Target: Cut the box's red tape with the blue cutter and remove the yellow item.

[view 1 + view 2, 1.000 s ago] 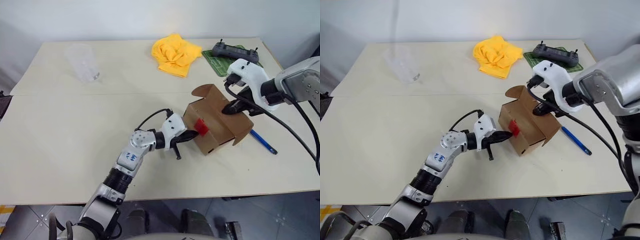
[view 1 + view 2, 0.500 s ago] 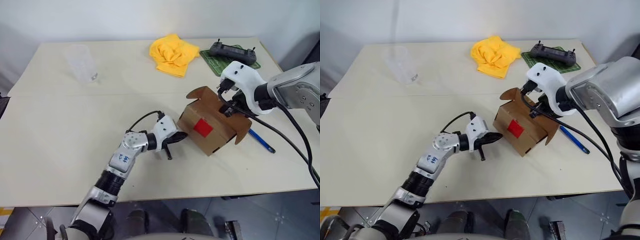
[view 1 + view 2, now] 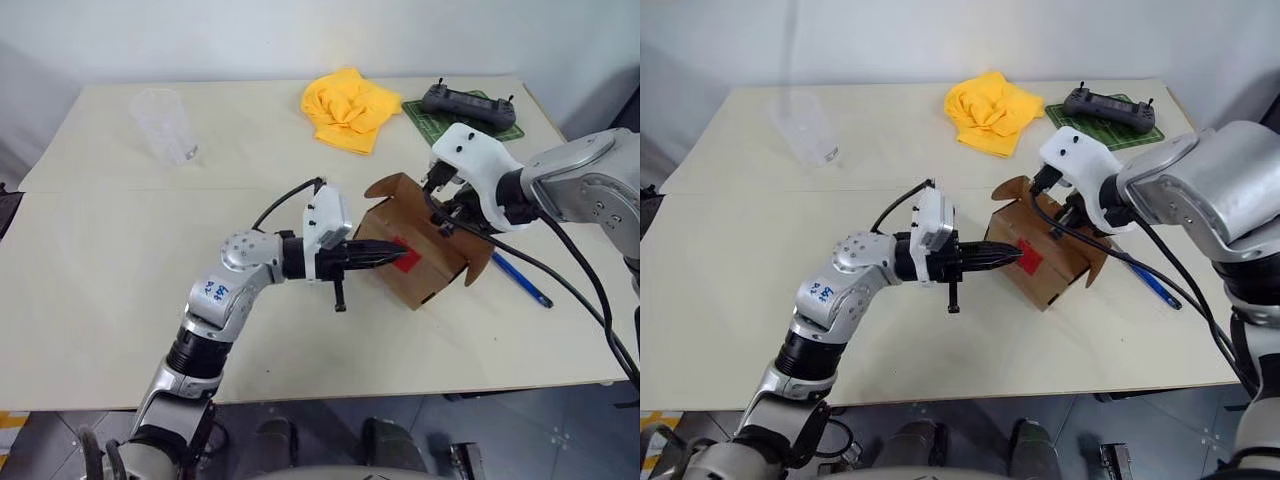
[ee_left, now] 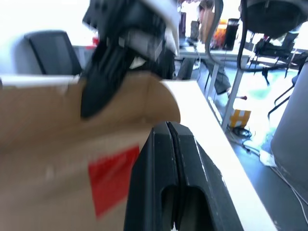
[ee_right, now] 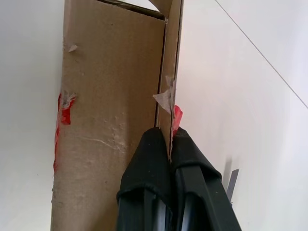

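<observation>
We see the box [image 3: 425, 250] lying on the desk [image 3: 120, 260] between our two hands, its flaps open toward the right hand. It looks like thin cardboard, so we judge it light and easy to shove or tip, stiff along its folds but quick to buckle on a flat face. The flap edges are the natural place to take hold.

Our right fingers [image 5: 166, 149] are pressed together on the thin edge of one flap, pinching the cardboard between them, with a torn scrap of red tape [image 3: 405, 252] just past their tips. That pinch seems enough to steady so light a thing, though we expect the flap may bend or tear if pulled hard.

Our left fingers [image 4: 173, 139] are pressed together with nothing between them, and their tips lie at the red square on the box's side face; we cannot tell whether they touch it. A push from there will likely slide the box unless the right hand holds firm.

The blue cutter [image 3: 522, 281] lies on the desk just beyond the box, on the far side from the left fingers and below the right arm. It is slim and probably smooth and light, best taken across the middle of its shaft.

We cannot see the yellow item; the box's inside is hidden. The yellow cloth [image 3: 350, 107] lies well apart from both hands
</observation>
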Available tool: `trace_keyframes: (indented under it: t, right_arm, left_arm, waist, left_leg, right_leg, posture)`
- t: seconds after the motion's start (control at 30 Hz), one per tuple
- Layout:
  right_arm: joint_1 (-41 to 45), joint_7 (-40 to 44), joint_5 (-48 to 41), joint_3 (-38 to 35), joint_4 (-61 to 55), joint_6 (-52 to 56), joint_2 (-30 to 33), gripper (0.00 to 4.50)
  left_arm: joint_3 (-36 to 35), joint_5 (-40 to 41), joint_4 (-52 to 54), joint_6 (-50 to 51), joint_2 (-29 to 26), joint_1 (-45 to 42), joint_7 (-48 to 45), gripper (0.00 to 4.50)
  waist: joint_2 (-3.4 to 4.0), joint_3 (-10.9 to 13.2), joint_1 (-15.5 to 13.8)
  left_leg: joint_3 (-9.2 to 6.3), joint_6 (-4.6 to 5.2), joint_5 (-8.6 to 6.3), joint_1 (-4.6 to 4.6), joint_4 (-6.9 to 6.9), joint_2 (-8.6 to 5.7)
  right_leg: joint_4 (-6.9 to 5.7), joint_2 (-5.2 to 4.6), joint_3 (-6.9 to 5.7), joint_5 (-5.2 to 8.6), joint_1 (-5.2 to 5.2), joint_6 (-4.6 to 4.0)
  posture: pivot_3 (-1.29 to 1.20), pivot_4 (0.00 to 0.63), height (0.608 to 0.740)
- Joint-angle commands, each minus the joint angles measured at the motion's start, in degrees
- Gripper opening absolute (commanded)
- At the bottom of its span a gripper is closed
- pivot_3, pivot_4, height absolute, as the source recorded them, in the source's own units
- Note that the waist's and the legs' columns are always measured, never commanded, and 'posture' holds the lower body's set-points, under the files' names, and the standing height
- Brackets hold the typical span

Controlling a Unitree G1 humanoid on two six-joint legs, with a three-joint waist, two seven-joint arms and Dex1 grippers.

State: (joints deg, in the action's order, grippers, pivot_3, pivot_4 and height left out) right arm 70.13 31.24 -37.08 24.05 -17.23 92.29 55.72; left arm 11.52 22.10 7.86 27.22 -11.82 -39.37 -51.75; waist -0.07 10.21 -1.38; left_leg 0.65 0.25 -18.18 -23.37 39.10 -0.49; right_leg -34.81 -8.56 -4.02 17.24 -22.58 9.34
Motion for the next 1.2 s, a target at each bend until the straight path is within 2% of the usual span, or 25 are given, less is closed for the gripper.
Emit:
trace_keyframes:
  t: [0.03, 0.37, 0.63, 0.77, 1.2]
  right_arm:
    - [-0.6, -1.7, -1.3, -2.5, -2.4, 0.2, -0.6, 0.06]
    - [-2.8, -7.1, -8.8, -6.0, -2.9, 0.2, -1.5, 0.06]
    - [-2.8, -9.4, -14.7, -7.2, -2.1, 0.2, 1.6, 0.06]
    - [-2.8, -8.1, -12.5, -6.4, -0.3, 0.2, 3.9, 0.06]
    - [-6.0, -0.8, -1.4, -2.4, 3.0, -4.0, 5.3, 0.06]
  left_arm:
    - [2.3, -2.9, -5.7, -4.3, 4.7, -3.3, 3.4, 0.00]
    - [7.2, -12.5, -17.2, -10.5, 7.0, -4.9, 7.1, 0.00]
    - [7.3, -14.9, -15.3, -7.1, 4.3, -3.0, 8.7, 0.00]
    - [6.8, -14.4, -13.1, -4.3, 2.5, -1.6, 8.6, 0.00]
    - [6.3, -13.5, -6.8, 2.4, -1.0, 1.9, 8.7, 0.00]
  waist:
    - [0.00, 0.0, -0.1]
    - [-0.01, 0.0, 0.1]
    - [-0.02, 0.0, -0.2]
    - [-0.02, 0.0, -0.1]
    - [-0.02, 0.0, 0.0]
  left_leg:
    - [0.00, 0.00, 0.00, 0.00, 0.02, 0.00]
    - [0.06, 0.01, 0.00, 0.06, 0.02, 0.02]
    - [0.00, 0.02, -0.01, 0.06, 0.09, 0.00]
    - [0.01, 0.02, -0.01, 0.07, 0.06, 0.02]
    - [0.05, 0.03, -0.01, 0.13, 0.06, 0.03]
  right_leg:
    - [-0.01, 0.00, 0.00, 0.00, 0.00, 0.00]
    - [-0.07, 0.01, 0.00, 0.00, 0.00, 0.00]
    - [-0.09, 0.00, 0.01, 0.00, 0.06, 0.00]
    - [-0.08, 0.01, 0.01, 0.00, 0.06, 0.00]
    - [-0.13, 0.02, 0.06, 0.00, 0.08, 0.00]
  posture:
    - [0.00, 0.150, 0.740]
    - [0.00, 0.150, 0.740]
    - [0.00, 0.150, 0.740]
    - [0.00, 0.150, 0.740]
    - [0.00, 0.150, 0.740]
